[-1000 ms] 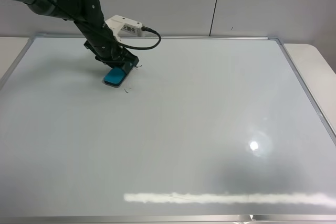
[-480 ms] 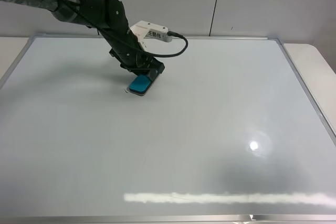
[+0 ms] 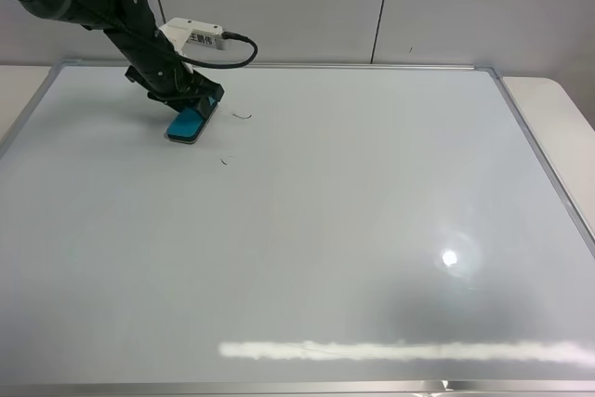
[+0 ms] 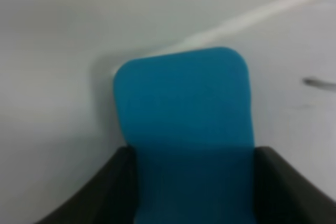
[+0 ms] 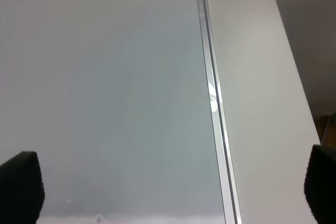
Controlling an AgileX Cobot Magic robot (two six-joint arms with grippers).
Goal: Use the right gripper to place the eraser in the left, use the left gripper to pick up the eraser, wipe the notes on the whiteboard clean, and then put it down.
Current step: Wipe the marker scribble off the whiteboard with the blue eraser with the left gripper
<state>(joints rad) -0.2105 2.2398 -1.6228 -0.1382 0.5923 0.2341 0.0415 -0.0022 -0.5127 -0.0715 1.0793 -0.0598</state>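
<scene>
The whiteboard (image 3: 307, 230) lies flat and fills the exterior high view. My left gripper (image 3: 191, 111) is shut on the blue eraser (image 3: 186, 125) and presses it on the board near the far left corner. The left wrist view shows the blue eraser (image 4: 186, 129) held between two dark fingers (image 4: 100, 192). Two small pen marks remain just right of the eraser, one curved (image 3: 242, 117) and one tiny (image 3: 223, 162). My right gripper is out of the exterior view; in the right wrist view only its two dark fingertips (image 5: 20, 184) show far apart, with nothing between them.
The whiteboard's metal frame edge (image 5: 212, 98) runs beside a pale table surface (image 5: 257, 93) in the right wrist view. A black cable and white connector (image 3: 200, 36) hang off the left arm. Lamp glare (image 3: 450, 258) shows on the board at the right.
The left gripper with the eraser swept right along the board, then back left and slightly farther away. Two small pen marks now show uncovered to its right.
</scene>
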